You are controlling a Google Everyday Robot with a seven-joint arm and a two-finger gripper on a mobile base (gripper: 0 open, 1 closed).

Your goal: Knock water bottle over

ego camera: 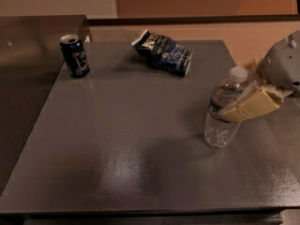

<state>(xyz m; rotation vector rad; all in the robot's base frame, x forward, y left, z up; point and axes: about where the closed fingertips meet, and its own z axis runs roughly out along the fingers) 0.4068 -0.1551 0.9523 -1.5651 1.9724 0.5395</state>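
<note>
Risks merely shoving the water bottle along the surface rather than toppling it, or sending it off the edge farthest from the can, if pushed at the label band instead of up near the cap. Stands on its base, well apart from the can towards the opposite side: clear, ribbed, white-capped, dark label edged in red, probably light and quick to skid. Meets the tool across its middle, on the side away from the can; cannot tell whether open or closed
</note>
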